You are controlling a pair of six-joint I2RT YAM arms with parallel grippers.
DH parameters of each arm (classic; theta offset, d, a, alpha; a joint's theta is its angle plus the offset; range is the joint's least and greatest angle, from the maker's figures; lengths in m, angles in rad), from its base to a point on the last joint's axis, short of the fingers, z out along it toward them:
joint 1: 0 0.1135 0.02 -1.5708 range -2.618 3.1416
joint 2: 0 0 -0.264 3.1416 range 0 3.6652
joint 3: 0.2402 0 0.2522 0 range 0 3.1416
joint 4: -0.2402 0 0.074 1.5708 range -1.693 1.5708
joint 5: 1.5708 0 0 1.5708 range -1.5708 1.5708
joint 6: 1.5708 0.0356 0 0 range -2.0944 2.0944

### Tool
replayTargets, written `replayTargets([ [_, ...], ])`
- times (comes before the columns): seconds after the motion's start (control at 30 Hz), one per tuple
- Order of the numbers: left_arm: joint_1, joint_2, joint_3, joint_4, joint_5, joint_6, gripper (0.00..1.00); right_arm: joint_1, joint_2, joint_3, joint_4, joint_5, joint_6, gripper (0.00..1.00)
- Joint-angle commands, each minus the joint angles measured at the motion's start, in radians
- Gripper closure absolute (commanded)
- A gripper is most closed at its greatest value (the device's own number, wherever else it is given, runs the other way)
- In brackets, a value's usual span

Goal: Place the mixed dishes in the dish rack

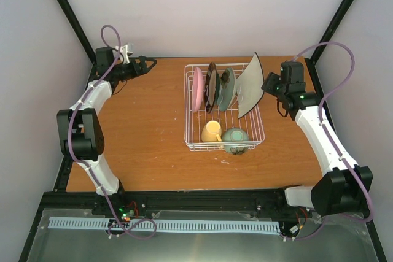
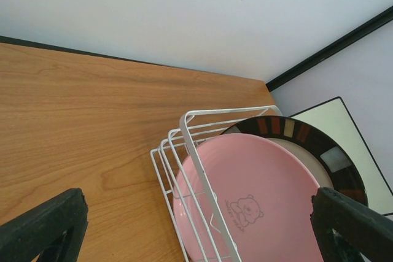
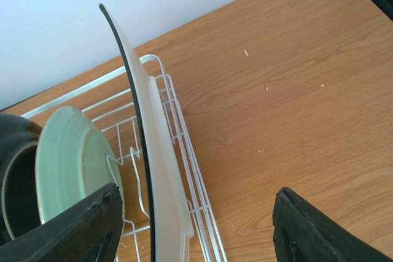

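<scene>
All the dishes (image 1: 226, 88) sit in the white wire dish rack (image 1: 249, 124), mid frame. My right hand (image 3: 198, 193) is open by the cream square plate (image 1: 249, 90), holding nothing. My left hand (image 2: 198, 193) is wide open, empty. Looks done.

Table (image 1: 147, 127): wood-grain top, smooth, low sheen, a few pale specks.
Dish rack (image 1: 256, 128): thin wire, white coating, smooth, slightly glossy.
Pink round plate (image 2: 258, 188): glazed, smooth, soft gloss.
Dark brown round plate (image 2: 279, 127): glossy glazed rim.
Teal plate (image 3: 67, 157): smooth, satin glaze.
Cream square plate (image 3: 164, 182): smooth, near-matt face, dark edge.
Yellow mug (image 1: 212, 131), pale green bowl (image 1: 236, 137): smooth-looking; finish too small to judge.
</scene>
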Motion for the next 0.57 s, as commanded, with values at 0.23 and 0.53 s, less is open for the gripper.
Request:
replayTargets([
  [0.23, 0.004, -0.014, 0.050, -0.005, -0.020, 0.039, 0.00, -0.005, -0.025, 0.043, 0.041, 0.093, -0.012, 0.35],
  [0.53, 0.004, 0.023, 0.096, -0.021, -0.020, 0.056, 0.00, -0.012, -0.080, -0.008, 0.083, 0.200, 0.025, 0.28],
])
